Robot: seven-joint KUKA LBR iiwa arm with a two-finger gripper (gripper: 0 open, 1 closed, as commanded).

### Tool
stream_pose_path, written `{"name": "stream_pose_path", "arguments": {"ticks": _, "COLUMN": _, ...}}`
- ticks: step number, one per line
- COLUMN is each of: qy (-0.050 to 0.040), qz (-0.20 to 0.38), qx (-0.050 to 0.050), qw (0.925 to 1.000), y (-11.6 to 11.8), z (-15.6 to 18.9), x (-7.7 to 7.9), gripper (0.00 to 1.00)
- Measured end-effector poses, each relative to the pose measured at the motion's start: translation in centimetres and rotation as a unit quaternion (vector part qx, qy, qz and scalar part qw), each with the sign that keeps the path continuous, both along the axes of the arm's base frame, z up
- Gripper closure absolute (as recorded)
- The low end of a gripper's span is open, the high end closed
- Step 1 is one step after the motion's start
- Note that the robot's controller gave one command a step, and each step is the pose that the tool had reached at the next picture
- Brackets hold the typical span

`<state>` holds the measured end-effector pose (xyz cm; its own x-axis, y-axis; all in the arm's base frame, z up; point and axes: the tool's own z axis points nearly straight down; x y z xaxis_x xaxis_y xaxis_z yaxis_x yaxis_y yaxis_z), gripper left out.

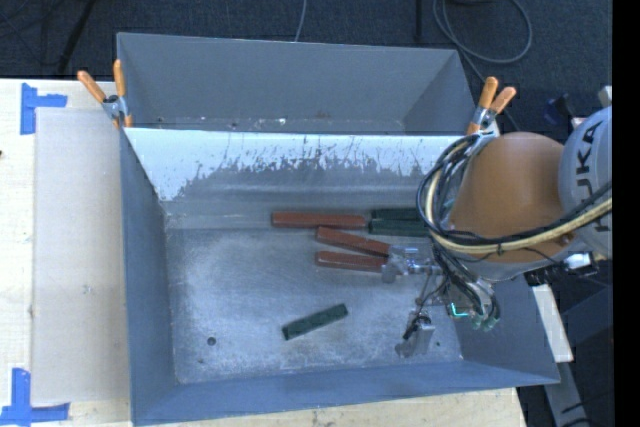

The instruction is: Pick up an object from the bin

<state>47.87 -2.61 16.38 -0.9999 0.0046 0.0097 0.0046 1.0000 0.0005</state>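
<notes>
Closest to the camera, the arm's orange cover is bulging in from the right edge of the frame, with black and yellow cables looping round its left side. Below it, the tool is hanging low over the lower right part of the floor of the grey bin. It is pointing down at a bare, scuffed patch of metal close to the bin's lower right corner. Whether the tool is open or closed cannot be told from this angle, and nothing can be seen in its grip.

To the left of the tool, a dark green bar is lying flat and alone on the floor, tilted slightly so that its right end is sitting higher in the frame. It is apart from the tool, with bare floor between them.

Up and to the left of the tool, toward the centre of the frame, three reddish-brown bars are lying close together. The top brown bar is resting almost level, the middle brown bar is sitting just beneath it and a little to the right, and the bottom brown bar is lying just below that. Right of the top bar, another dark green piece is running under the cables, so its far end is hidden.
</notes>
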Motion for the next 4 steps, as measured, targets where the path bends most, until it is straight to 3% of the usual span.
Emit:
{"name": "stream_pose_path", "arguments": {"ticks": 1, "qy": -0.0008, "qz": -0.004, "qx": 0.001, "qw": 1.0, "y": 4.7, "z": -9.8, "x": 2.6, "gripper": 0.0}}
{"name": "stream_pose_path", "arguments": {"ticks": 2, "qy": -0.0028, "qz": 0.037, "qx": 0.001, "qw": 0.9993, "y": 9.4, "z": -9.5, "x": 1.8, "gripper": 0.0}}
{"name": "stream_pose_path", "arguments": {"ticks": 3, "qy": -0.0033, "qz": 0.036, "qx": 0.0, "qw": 0.9993, "y": 9.2, "z": -9.4, "x": 1.8, "gripper": 1.0}}
{"name": "stream_pose_path", "arguments": {"ticks": 4, "qy": -0.0094, "qz": 0.024, "qx": 0.0, "qw": 0.9997, "y": 7.5, "z": 6.3, "x": 4.8, "gripper": 1.0}}
